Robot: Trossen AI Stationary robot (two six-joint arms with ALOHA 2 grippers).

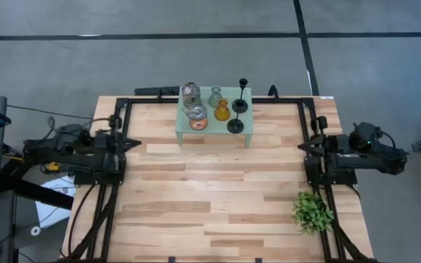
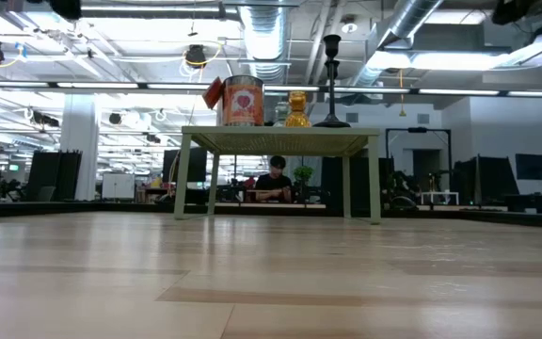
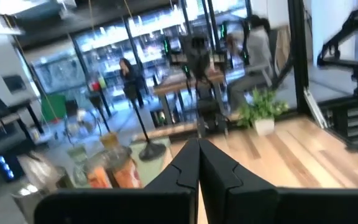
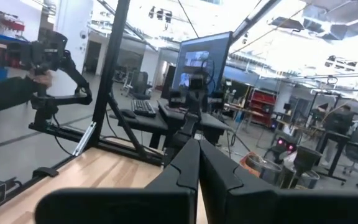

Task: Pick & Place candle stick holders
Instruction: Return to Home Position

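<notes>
Homing is looking nearly done: both arms are sitting folded at opposite table [image 1: 210, 204] edges, with the left gripper [image 1: 134, 145] and right gripper [image 1: 303, 148] each pinching fully closed on nothing. Finishing well is probably meaning slow, level settling, keeping clear of the plant [image 1: 313, 210]. All six holders are standing on the pale mesh stand [image 1: 183, 109]: shiny silvery jar [image 1: 190, 93], clear glass [image 1: 215, 96], bulbous amber glass [image 1: 222, 111], cylindrical orange tin [image 1: 196, 118], slim black stick [image 1: 241, 98] on a round base, and squat black one [image 1: 235, 126].
</notes>
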